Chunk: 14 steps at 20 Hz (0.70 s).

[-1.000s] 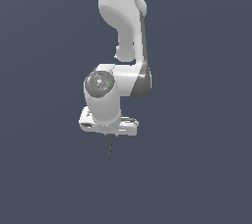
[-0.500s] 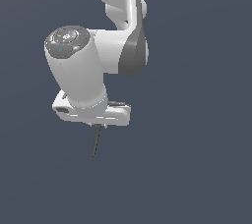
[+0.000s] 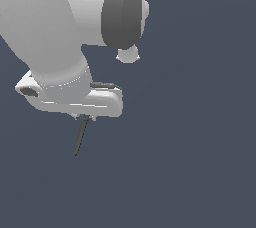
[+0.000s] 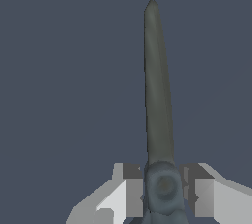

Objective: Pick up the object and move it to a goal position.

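The object is a slim pair of scissors with long dark grey-green blades. My gripper is shut on it near the pivot, one finger pressed on each side. The blades point straight out from the fingers. In the exterior view the blades hang down below the white hand, tilted slightly toward that view's left, and the gripper itself is almost fully hidden under the hand. The scissors' handles are hidden in both views.
The white arm fills the upper left of the exterior view, very close to the camera. Around it is only plain dark grey-blue background, with no surface or edge to make out.
The arm has swung toward the camera and toward the exterior view's left, growing much larger in the picture. The scissors stay held and still hang below the hand.
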Each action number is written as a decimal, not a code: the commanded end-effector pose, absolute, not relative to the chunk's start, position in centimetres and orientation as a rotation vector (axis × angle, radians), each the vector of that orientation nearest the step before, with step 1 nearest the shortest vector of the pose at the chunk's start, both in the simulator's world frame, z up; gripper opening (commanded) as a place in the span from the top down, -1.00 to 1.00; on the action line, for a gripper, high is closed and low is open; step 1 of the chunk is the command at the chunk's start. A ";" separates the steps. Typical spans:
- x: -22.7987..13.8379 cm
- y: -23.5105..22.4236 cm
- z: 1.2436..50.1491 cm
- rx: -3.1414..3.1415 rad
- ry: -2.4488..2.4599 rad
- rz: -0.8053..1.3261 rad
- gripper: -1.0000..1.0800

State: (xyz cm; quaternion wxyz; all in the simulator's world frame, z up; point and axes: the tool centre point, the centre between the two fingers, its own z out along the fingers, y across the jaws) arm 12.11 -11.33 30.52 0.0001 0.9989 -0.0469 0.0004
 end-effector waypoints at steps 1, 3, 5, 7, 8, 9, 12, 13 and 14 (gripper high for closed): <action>12.3 -11.7 32.0 3.138 -0.147 0.000 1.00; 12.5 -12.0 33.0 3.138 -0.147 0.000 1.00; 12.7 -12.2 33.7 3.138 -0.147 0.000 1.00; 12.8 -12.4 34.3 3.138 -0.147 0.000 1.00; 12.9 -12.5 34.6 3.138 -0.147 0.000 1.00; 12.9 -12.6 34.8 3.138 -0.147 0.000 1.00; 13.0 -12.7 35.3 3.138 -0.147 0.000 1.00; 13.1 -12.7 35.4 3.138 -0.147 0.000 1.00; 13.1 -12.8 35.5 3.138 -0.147 0.000 1.00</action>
